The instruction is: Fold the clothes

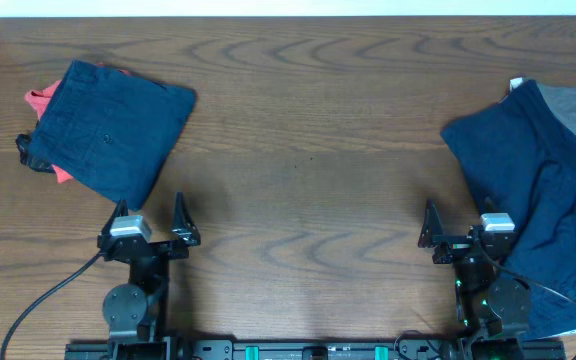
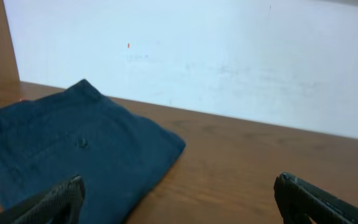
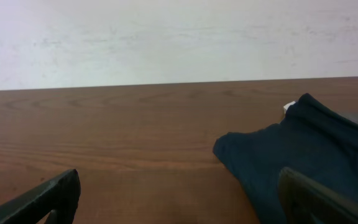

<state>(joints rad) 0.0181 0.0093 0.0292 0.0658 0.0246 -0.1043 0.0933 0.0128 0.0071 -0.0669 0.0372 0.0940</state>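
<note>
Cloth lies in two lots on the table (image 1: pixel 308 150), one by each gripper.

Ahead of the left gripper (image 1: pixel 150 208), a little to its left, we see a folded navy piece (image 1: pixel 113 130). It is a flat, roughly four-sided packet with clean edges. Its top face shows a pocket seam and a small button (image 2: pixel 81 143). Its near corner ends just in front of the gripper. A red piece (image 1: pixel 43 100) pokes out from under its far left side, and a black piece (image 1: pixel 26 150) shows at its left corner. The left jaws stand wide apart and hold nothing, with bare wood between them.

Ahead of the right gripper (image 1: pixel 458 215) and to its right lies a navy heap (image 1: pixel 528 190). It is unfolded and rumpled, with soft ridges running along it. It reaches from well beyond the gripper back past the arm's base toward the near table edge. A grey piece (image 1: pixel 573 110) peeks out at its far right, and a small white tag (image 1: pixel 516 82) sits at its far tip. The right jaws are likewise spread wide and grip nothing. From overhead the gripper's right side meets the heap's edge, but we cannot tell whether they touch.

The table is smooth brown wood with a wavy grain. Beyond it, in both wrist views, stands a pale, matte wall (image 2: pixel 197 56).
</note>
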